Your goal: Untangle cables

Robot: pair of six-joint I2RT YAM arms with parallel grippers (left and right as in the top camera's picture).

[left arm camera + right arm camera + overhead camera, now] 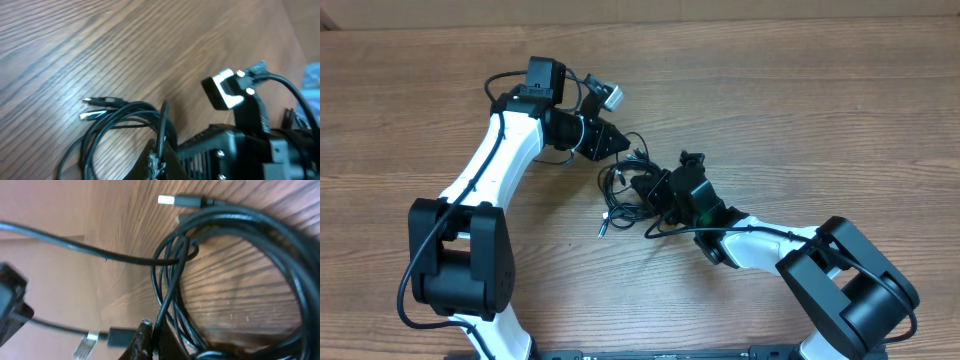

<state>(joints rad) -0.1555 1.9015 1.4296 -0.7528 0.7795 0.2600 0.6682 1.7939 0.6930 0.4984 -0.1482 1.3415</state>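
Thin, glossy black looped cables [620, 182] lie mid-surface on a grained wooden table [800, 100]; the left gripper [156, 161] and right gripper [148, 336] each clench a strand.

The cables [625, 185] lie in a heap near the middle of the table [820, 100]. The left gripper [616, 142] sits just behind the heap, raised well above the table, with one strand between its fingertips. The right gripper [645, 187] rests on the heap's right side, and a strand also runs between its fingertips. One loose end [603, 228] trails out in front of the heap, toward its left. Both arms reach the heap from the near edge of the table, one on either side of it.
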